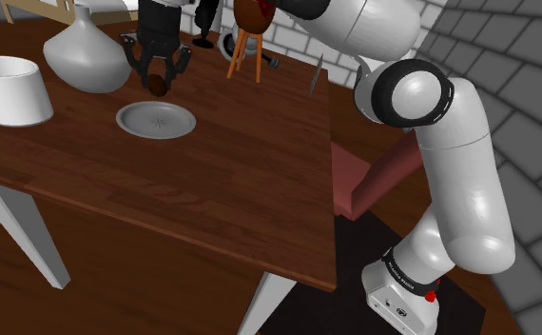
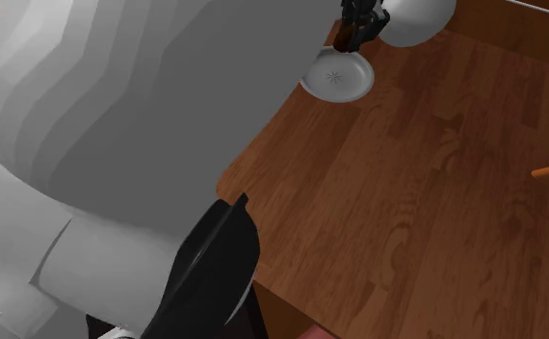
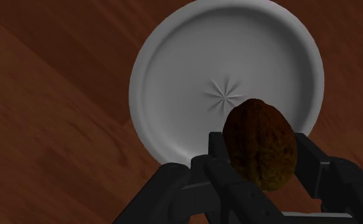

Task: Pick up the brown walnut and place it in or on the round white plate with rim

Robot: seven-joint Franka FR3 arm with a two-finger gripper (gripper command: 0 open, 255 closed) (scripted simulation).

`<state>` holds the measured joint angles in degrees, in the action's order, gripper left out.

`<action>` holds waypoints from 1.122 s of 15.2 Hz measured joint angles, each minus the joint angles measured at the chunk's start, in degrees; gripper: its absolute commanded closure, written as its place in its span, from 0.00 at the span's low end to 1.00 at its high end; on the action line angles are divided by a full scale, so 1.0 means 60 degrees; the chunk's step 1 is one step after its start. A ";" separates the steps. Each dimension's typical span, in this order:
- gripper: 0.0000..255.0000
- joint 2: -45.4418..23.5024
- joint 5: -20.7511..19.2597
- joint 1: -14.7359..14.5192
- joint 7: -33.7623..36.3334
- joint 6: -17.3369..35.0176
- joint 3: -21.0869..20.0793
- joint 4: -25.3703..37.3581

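A home dining room — wooden table point(image 1: 212, 181) set with mug point(image 1: 8, 90), vase point(image 1: 87, 52) and plate point(image 1: 170, 127), red chair point(image 1: 374, 179) at its right, brick walls point(image 1: 521, 71).

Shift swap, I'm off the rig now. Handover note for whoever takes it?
Gripper: shut on the brown walnut, which is held in the air.
Walnut: over the round white plate on the wooden table. In the wrist view it is nearer the plate's rim than its centre, and it is not resting on the plate.
Done: pick-up and carry to the plate.
Left: lower, open the gripper, leave the walnut on the plate, back off.
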<state>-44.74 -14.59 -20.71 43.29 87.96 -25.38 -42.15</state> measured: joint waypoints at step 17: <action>1.00 0.0714 0.0145 0.0666 0.0170 0.2064 -0.0120 -0.2878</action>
<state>-40.45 -13.71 -16.72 44.31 100.35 -26.10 -59.42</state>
